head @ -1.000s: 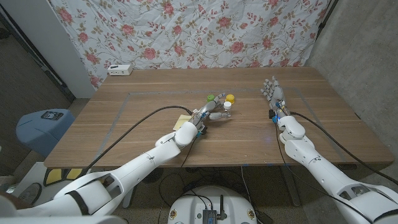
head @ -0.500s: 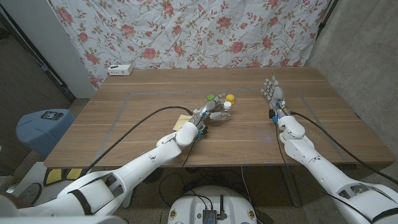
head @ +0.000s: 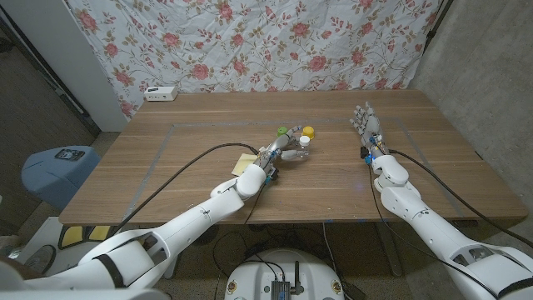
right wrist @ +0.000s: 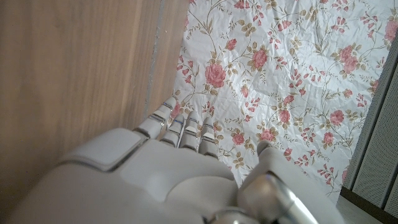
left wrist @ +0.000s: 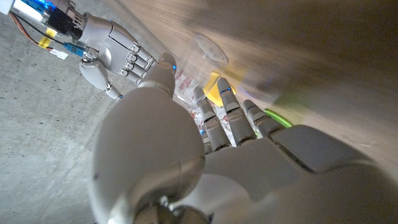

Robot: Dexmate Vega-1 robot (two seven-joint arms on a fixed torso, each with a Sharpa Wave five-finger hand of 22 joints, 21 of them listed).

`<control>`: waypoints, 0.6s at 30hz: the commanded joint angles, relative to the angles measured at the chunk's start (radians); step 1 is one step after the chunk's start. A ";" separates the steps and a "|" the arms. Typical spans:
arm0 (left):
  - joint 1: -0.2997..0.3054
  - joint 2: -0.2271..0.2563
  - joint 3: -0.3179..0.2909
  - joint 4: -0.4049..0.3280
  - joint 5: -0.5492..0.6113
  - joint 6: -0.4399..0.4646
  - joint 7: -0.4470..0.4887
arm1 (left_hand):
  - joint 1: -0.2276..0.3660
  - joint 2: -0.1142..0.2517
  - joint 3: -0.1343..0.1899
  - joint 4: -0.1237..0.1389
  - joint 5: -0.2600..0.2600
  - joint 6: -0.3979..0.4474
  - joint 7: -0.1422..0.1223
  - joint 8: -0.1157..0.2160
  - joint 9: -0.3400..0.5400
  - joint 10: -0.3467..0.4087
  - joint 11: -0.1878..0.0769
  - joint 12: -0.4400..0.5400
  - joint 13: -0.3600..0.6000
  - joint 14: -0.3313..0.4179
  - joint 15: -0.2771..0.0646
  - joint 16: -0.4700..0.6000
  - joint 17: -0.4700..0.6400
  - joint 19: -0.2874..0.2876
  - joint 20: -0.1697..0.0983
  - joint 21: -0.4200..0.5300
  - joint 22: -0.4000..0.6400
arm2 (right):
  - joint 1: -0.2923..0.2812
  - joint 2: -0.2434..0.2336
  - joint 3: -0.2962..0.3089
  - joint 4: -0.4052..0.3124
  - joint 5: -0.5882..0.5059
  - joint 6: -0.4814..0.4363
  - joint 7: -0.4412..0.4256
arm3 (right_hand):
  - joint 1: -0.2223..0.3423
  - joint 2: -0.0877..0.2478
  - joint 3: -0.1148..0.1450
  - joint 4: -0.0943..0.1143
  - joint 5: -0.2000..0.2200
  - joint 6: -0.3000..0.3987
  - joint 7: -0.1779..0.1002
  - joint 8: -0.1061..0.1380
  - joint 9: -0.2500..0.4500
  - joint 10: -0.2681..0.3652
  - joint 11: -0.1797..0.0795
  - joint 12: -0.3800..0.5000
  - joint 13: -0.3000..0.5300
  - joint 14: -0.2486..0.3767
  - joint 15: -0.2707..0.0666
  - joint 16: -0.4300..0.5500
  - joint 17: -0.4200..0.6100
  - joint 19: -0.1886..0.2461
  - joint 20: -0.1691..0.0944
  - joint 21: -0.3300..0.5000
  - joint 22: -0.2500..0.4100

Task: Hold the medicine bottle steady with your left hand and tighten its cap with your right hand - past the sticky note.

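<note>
The medicine bottle point(head: 304, 142) stands upright near the middle of the worktop point(head: 166, 167), a little toward the far edge, its white cap on top. My left hand point(head: 281, 152) has reached it: the fingers point(left wrist: 227, 102) are still part open around its near side, and I judge that I do not hold it yet, though in my left wrist view the bottle is mostly hidden behind my own fingers and I cannot be sure. Just beyond the bottle lie a yellow cap point(head: 309, 131) and a green cap point(head: 283, 130), close together. The sticky note point(head: 246, 161) lies flat on the near side, under my left forearm, so the bottle sits past it as asked.

My right hand point(head: 366, 125) stands well apart from the bottle, toward the right edge of the worktop, fingers straight and spread, pointing at the far edge, holding nothing. From that hand the bottle lies toward the worktop's middle and slightly nearer the front edge. The bottle's long axis is vertical, so the cap wants a grasp from above with a twist about that upright line. My left hand is the one at the bottle; my right has the whole gap to cross before it can close on the cap. I judge the steadying half under way and the tightening not yet begun.

A white box point(head: 161, 93) sits at the far left corner.
</note>
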 commanded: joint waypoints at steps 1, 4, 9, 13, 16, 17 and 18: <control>0.019 0.004 -0.003 -0.028 0.005 0.040 0.024 | 0.010 0.000 -0.010 0.001 0.000 0.017 0.004 -0.001 0.004 0.015 -0.001 0.009 0.000 0.017 -0.146 0.009 0.002 0.014 -0.105 0.002 0.001 | -0.002 0.001 0.002 0.003 0.001 0.005 0.001 | -0.006 0.012 0.000 0.001 0.007 0.007 -0.004 0.003 0.003 0.007 0.004 0.000 0.001 0.011 -0.007 0.002 0.003 -0.001 -0.055 0.006 0.002; 0.019 0.005 -0.003 -0.029 0.006 0.042 0.028 | 0.009 0.000 -0.013 0.003 -0.001 0.023 0.004 0.000 0.004 0.019 0.003 0.009 0.000 0.025 -0.146 0.010 0.002 0.018 -0.109 0.002 0.001 | 0.000 0.002 0.002 0.007 0.001 0.006 0.003 | -0.006 0.012 0.000 0.001 0.007 0.008 -0.004 0.003 0.003 0.006 0.003 0.000 0.001 0.011 -0.007 0.002 0.003 0.000 -0.055 0.006 0.002; 0.019 -0.002 -0.003 -0.019 0.018 0.036 0.056 | 0.015 0.008 -0.018 0.004 0.001 0.047 0.024 0.002 0.004 0.048 0.004 0.010 0.001 0.060 -0.151 0.013 0.003 0.034 -0.119 0.002 0.002 | 0.000 0.003 0.002 0.007 0.001 0.007 0.001 | -0.006 0.012 0.000 0.001 0.007 0.008 -0.005 0.003 0.003 0.008 0.005 0.001 0.001 0.011 -0.008 0.002 0.003 -0.001 -0.055 0.006 0.002; 0.017 -0.006 -0.004 -0.009 0.019 0.026 0.068 | 0.030 0.019 -0.020 0.002 0.002 0.077 0.058 0.003 0.004 0.086 0.000 0.011 0.002 0.100 -0.156 0.015 0.004 0.053 -0.129 0.002 0.002 | -0.002 0.003 0.002 0.005 0.001 0.006 -0.001 | -0.006 0.012 0.000 0.000 0.008 0.009 -0.005 0.003 0.003 0.007 0.005 0.000 0.001 0.011 -0.007 0.002 0.002 0.000 -0.054 0.006 0.002; 0.015 -0.009 -0.004 0.000 0.019 0.015 0.072 | 0.043 0.025 -0.020 -0.001 0.003 0.093 0.087 0.003 0.004 0.111 0.002 0.013 0.002 0.122 -0.155 0.014 0.002 0.067 -0.137 0.003 0.002 | -0.002 0.003 0.003 0.005 0.002 0.006 -0.002 | -0.006 0.012 0.000 0.000 0.008 0.009 -0.005 0.003 0.003 0.007 0.005 0.000 0.001 0.011 -0.007 0.001 0.002 0.000 -0.055 0.006 0.002; 0.015 -0.010 -0.004 0.000 0.020 0.014 0.075 | 0.046 0.030 -0.018 -0.001 0.003 0.096 0.096 0.002 0.004 0.116 0.004 0.012 0.003 0.130 -0.155 0.013 0.002 0.073 -0.137 0.003 0.002 | -0.002 0.003 0.003 0.005 0.002 0.007 -0.002 | -0.006 0.012 0.000 0.000 0.008 0.009 -0.005 0.003 0.003 0.007 0.006 0.000 0.001 0.011 -0.007 0.001 0.002 -0.001 -0.054 0.006 0.002; 0.014 -0.010 -0.004 0.002 0.019 0.011 0.075 | 0.048 0.031 -0.017 -0.001 0.003 0.100 0.099 0.003 0.005 0.117 0.004 0.012 0.003 0.132 -0.155 0.012 0.001 0.076 -0.137 0.004 0.002 | -0.002 0.003 0.003 0.005 0.002 0.007 -0.002 | -0.006 0.012 0.000 0.000 0.008 0.009 -0.005 0.003 0.003 0.008 0.006 0.000 0.001 0.011 -0.008 0.001 0.002 0.000 -0.054 0.006 0.002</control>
